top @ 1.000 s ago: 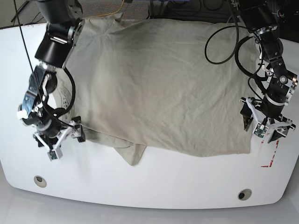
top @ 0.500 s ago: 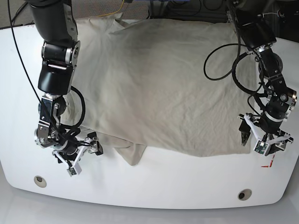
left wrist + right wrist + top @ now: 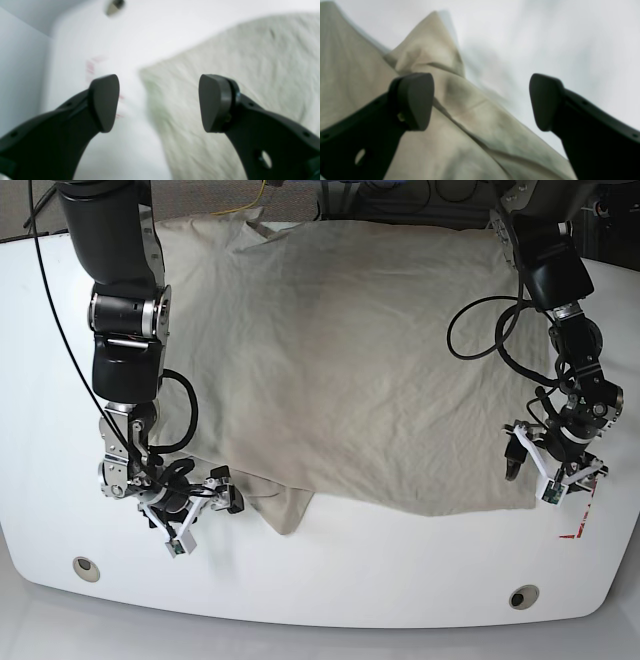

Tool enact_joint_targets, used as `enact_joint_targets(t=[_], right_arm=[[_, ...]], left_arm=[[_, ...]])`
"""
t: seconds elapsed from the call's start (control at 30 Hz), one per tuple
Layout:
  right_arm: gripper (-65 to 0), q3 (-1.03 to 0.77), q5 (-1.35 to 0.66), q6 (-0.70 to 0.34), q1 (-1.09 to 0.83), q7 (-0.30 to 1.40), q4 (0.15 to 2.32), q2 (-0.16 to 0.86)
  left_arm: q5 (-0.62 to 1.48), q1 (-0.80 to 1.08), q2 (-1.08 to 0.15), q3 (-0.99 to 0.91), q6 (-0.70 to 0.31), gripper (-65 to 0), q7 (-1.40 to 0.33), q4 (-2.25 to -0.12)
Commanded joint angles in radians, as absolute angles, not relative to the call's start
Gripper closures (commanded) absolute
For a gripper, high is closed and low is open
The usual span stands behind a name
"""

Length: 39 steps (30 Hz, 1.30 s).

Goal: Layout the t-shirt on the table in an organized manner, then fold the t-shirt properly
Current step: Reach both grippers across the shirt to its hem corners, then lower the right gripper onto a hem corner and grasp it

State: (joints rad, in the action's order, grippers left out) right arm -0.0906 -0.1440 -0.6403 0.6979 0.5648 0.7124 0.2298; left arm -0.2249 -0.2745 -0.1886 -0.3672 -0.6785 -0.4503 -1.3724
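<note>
The beige-grey t-shirt (image 3: 350,360) lies spread over the white table (image 3: 400,570), with a folded sleeve flap (image 3: 285,510) sticking out at its near edge. My right gripper (image 3: 203,513) hangs open just left of that flap. In the right wrist view the flap (image 3: 430,50) sits between and beyond the spread fingers of that gripper (image 3: 481,102). My left gripper (image 3: 548,475) is open at the shirt's near right corner. In the left wrist view that gripper (image 3: 158,102) straddles the edge of the t-shirt (image 3: 237,62). Neither gripper holds anything.
Two round grommet holes (image 3: 85,565) (image 3: 522,595) sit near the table's front edge. A bit of red tape (image 3: 578,530) marks the table just in front of my left gripper. Black cables loop beside both arms. The shirt's far edge reaches the back of the table.
My right gripper has swung down and to the view's right, along the shirt's near left edge toward the sleeve flap. My left gripper has moved lower. Both stay open.
</note>
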Motion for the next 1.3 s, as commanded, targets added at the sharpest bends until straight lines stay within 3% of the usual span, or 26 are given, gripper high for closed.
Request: enact_joint_targets(t=[0.0,0.33,0.6,1.27], right_arm=[[-56.9,-0.093,-0.165,-0.648,0.757,0.498,0.674,0.236],[-56.3,-0.093,-0.166,-0.625,0.714,0.484,0.653,0.268],[-48.8,-0.093,-0.166,-0.628,0.667,0.481,0.711,0.302],[-48.4,-0.094,-0.166,-0.630,0.608,0.470,0.708,0.331]], left_arm=[[-0.214,-0.297,-0.199,-0.369,-0.671,-45.1,-0.421,-1.371],[-0.213,-0.259,-0.199,-0.371,-0.671,-45.1,-0.418,-1.376],[-0.213,-0.231,-0.199,-0.372,-0.673,-45.1,-0.418,-1.376],[-0.213,-0.205,-0.197,-0.372,-0.674,-45.1,-0.420,-1.403]])
